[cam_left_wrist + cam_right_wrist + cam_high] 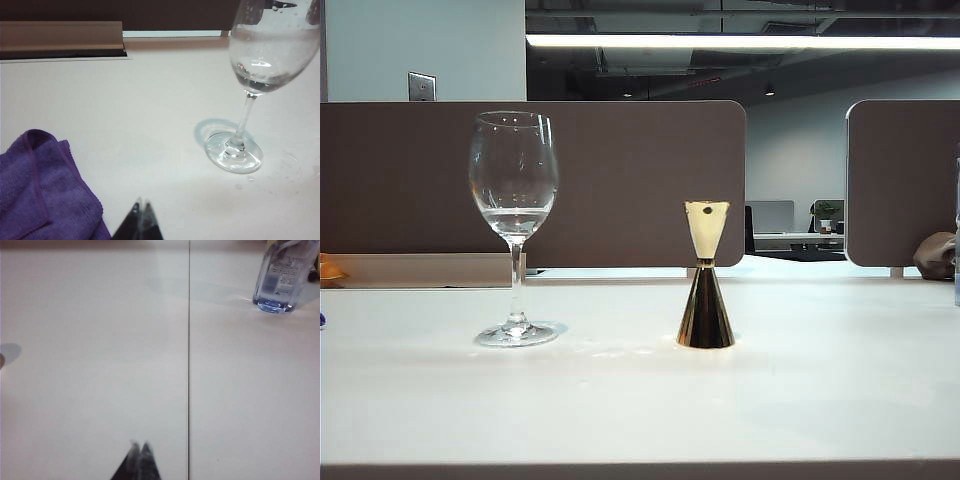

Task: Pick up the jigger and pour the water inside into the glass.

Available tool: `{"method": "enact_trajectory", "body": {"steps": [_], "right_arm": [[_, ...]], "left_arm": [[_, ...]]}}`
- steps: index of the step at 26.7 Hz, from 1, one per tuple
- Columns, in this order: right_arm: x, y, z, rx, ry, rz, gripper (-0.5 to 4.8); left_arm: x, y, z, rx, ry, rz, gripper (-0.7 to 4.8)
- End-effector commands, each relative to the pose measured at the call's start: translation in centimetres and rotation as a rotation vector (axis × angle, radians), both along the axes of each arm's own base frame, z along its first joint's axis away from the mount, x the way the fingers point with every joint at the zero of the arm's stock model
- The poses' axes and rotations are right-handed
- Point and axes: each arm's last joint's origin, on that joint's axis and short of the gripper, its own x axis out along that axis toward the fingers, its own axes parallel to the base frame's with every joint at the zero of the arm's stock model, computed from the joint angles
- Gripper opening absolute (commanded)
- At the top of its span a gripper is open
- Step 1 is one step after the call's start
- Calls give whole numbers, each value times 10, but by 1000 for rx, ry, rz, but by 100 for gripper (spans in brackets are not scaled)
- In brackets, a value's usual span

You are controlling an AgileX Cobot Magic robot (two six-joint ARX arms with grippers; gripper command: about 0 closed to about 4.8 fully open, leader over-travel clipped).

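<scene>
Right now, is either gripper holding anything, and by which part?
Nothing is held. Left gripper and right gripper are shut on nothing; the jigger stands untouched beside the glass.

The jigger is glossy gold metal, the glass clear (smooth), the cloth fuzzy purple, the worktop matt white.

Both grippers' fingers are dark, tapering to thin pointed tips.

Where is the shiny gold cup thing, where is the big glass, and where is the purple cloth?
jigger (705, 300), exterior view, on its dark lower cone.
glass (514, 170), exterior view, on the rounded bowl.
purple cloth (40, 190), left wrist view, on the middle of the folded fabric.
</scene>
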Motion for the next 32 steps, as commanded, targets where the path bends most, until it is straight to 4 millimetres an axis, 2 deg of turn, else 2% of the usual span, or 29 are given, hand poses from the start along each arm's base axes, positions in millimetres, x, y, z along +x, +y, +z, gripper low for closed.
{"method": "enact_trajectory", "body": {"steps": [1, 28, 32], "right_arm": [[0, 0, -1, -4, 7, 0, -4], [0, 0, -1, -2, 6, 3, -4], [0, 1, 1, 93, 2, 8, -4]], "left_arm": [[0, 0, 1, 7, -12, 2, -5], [0, 0, 1, 7, -12, 2, -5], [0, 0, 1, 7, -13, 3, -5]]}}
